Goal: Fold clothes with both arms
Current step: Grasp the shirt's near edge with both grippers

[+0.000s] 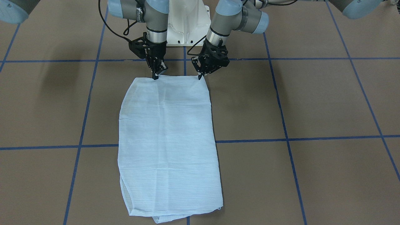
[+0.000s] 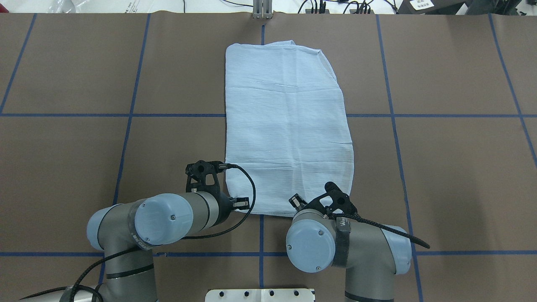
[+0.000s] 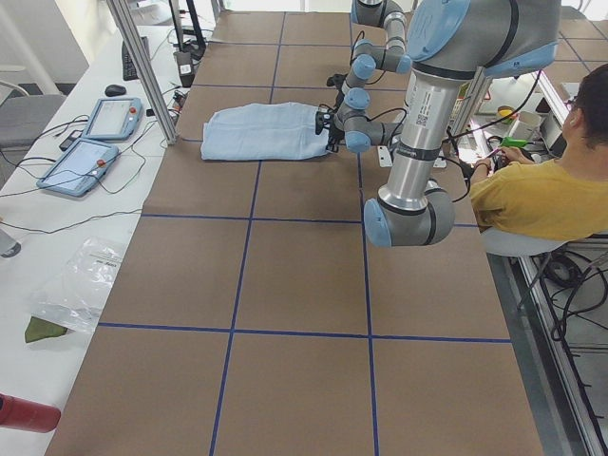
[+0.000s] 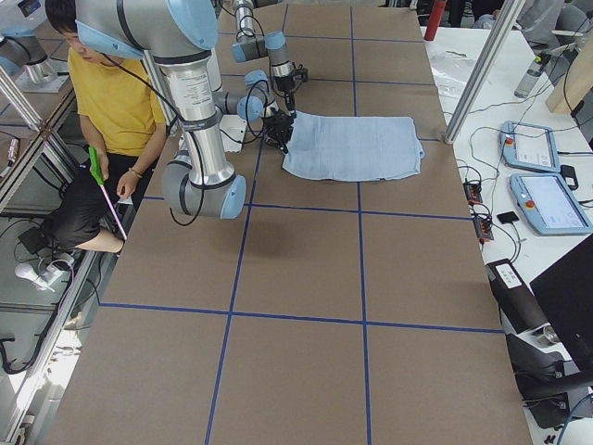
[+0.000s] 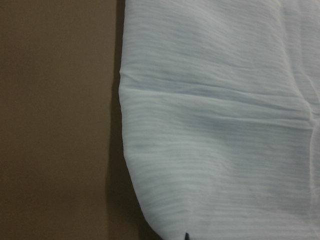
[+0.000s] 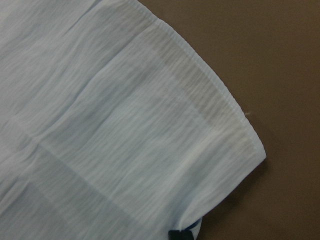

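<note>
Lt-blue cloth (image 1: pixel 168 140) lies flat on the brown desk (image 1: pixel 312 103), folded into a long rectangle. It sits mid-desk, lengthwise away from the robot, and crosses a blue tape line (image 1: pixel 312 138). Its nr short edge is just in front of the white base (image 1: pixel 187 28). L end effector (image 1: pixel 200 76) has fingers drawn tight together, nipping the cloth's nr corner on the robot's left. R end effector (image 1: pixel 155 76) is still closing on the other nr corner. Both point down, tips at cloth level. Wrist cams show striped fabric w/ hem, bare desk beside.
</note>
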Robot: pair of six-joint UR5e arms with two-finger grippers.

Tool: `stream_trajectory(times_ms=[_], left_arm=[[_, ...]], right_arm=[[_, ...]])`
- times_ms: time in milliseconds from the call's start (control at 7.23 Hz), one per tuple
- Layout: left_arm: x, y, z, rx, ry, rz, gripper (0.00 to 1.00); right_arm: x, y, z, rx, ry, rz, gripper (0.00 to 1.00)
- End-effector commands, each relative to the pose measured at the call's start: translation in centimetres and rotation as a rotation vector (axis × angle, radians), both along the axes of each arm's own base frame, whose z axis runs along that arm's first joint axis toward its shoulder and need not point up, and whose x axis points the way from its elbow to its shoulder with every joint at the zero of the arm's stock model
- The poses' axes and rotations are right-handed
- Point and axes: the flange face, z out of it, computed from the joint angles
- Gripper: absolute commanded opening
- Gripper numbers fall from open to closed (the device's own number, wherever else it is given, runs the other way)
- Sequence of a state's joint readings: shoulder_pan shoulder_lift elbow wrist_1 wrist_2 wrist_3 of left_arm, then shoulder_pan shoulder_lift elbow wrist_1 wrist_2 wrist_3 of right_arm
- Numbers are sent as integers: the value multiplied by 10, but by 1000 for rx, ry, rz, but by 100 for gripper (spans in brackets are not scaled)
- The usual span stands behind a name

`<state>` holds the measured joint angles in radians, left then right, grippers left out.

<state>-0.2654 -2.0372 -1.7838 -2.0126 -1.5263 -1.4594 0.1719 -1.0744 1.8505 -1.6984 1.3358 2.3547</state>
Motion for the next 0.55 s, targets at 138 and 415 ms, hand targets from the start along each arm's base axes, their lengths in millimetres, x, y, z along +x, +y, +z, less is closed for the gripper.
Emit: stream_trajectory(times_ms=[138, 415], left_arm=[[-4, 1, -4, 3, 10, 0, 0], [-26, 7, -33, 21, 73, 6, 0]], right_arm=[[5, -9, -2, 5, -5, 24, 0], [32, -17, -27, 14, -59, 41, 0]])
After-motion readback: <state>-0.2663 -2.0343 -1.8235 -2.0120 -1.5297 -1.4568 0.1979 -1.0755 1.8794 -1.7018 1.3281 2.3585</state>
